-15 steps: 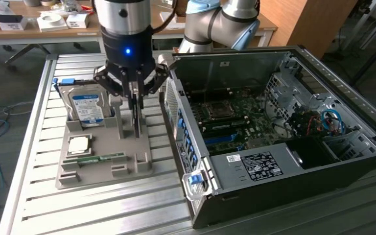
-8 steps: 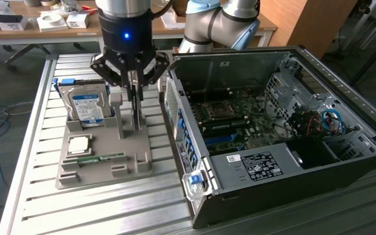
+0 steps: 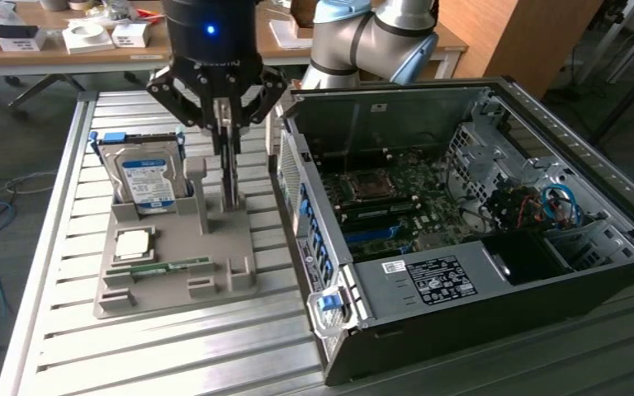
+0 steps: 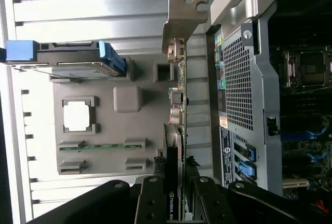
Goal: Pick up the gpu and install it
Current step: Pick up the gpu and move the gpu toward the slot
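Note:
The gpu [image 3: 230, 169] is a thin dark card standing on edge at the right side of the grey holder [image 3: 174, 290], next to the open computer case [image 3: 438, 285]. My gripper [image 3: 224, 124] hangs straight above it, shut on the card's upper edge. In the wrist view the gpu [image 4: 179, 79] runs edge-on from between my fingers [image 4: 150, 198] out to its silver bracket [image 4: 182, 14], between the holder [image 4: 104, 130] and the case's rear panel [image 4: 244, 79]. The card's lower edge still looks level with its holder slot; whether it is lifted, I cannot tell.
The holder also carries a silver hard drive [image 3: 146, 181] with a blue label, a square processor chip [image 3: 133, 242] and a green memory stick [image 3: 158, 267]. The case lies open on the slatted metal table [image 3: 163, 355], motherboard [image 3: 383, 206] exposed. A cluttered desk stands behind.

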You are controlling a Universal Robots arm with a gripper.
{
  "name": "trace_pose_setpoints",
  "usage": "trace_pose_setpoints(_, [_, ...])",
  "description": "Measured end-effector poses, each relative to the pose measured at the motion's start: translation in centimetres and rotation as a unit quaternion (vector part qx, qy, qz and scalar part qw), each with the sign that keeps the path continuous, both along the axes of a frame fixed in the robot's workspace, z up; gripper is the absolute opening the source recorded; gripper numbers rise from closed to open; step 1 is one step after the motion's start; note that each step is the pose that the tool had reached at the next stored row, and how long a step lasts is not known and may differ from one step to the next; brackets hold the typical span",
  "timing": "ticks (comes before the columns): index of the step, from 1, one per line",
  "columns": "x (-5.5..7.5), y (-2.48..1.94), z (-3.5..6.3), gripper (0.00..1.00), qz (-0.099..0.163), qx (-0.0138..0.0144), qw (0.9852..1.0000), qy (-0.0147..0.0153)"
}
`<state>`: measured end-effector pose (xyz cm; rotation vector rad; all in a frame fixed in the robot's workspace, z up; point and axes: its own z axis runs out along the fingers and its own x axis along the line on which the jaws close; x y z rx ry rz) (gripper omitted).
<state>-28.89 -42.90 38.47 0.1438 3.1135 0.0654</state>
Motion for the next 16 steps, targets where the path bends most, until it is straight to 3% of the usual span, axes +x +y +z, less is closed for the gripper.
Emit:
trace_pose_setpoints(11, [0.0, 0.00, 2.69, 0.26, 0.000, 0.0000, 1.0000, 0.0000])
trace_pose_setpoints(16, [0.0, 0.00, 2.84, 0.26, 0.000, 0.0000, 1.0000, 0.0000])
